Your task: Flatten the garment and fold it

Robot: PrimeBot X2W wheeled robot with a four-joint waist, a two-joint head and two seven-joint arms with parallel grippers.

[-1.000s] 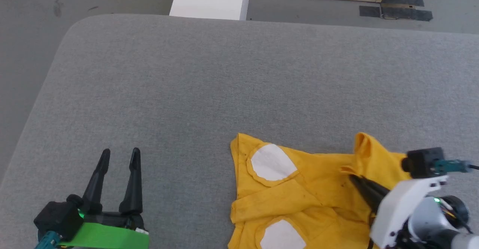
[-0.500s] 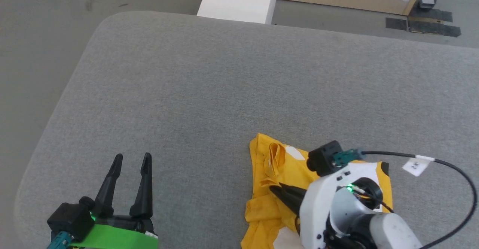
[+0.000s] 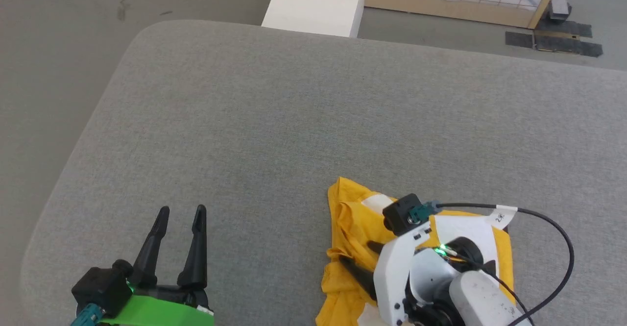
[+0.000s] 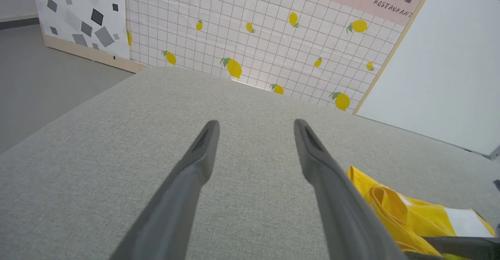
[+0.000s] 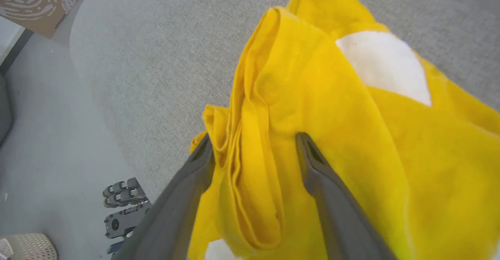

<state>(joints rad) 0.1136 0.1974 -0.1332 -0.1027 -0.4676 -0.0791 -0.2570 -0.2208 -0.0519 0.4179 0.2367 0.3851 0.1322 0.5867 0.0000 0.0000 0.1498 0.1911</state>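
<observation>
The garment (image 3: 350,220), a mustard-yellow T-shirt, lies mostly flat on the near right part of the grey fabric-covered worktop (image 3: 294,120), close to its near edge. Its left side is bunched into several raised folds. A white patch (image 3: 374,201) shows on its far side. A larger pale area lies further right, partly hidden behind the right arm's white wrist housing (image 3: 392,272).

The right end effector (image 3: 356,252) reaches in from the near right and points left over the garment. Its 2 dark fingers are spread apart. In the right wrist view a thick ridge of gathered yellow cloth runs loose between them. One finger touches the edge of that ridge. Whether the other rests on the flat fabric or sits just above it, I cannot tell. A black cable (image 3: 563,247) with a white tag (image 3: 500,216) loops from the wrist camera past the right side of the garment.

The left end effector (image 3: 181,210) hovers at the near left, well apart from the garment. Its 2 fingers are spread and point toward the far side, with bare grey worktop between them. In the left wrist view the yellow garment sits to the right of those fingers.

Beyond the far edge, a white block (image 3: 318,2) stands on the grey floor (image 3: 49,46). Behind it is a gridded wall panel (image 4: 254,37) printed with lemons.
</observation>
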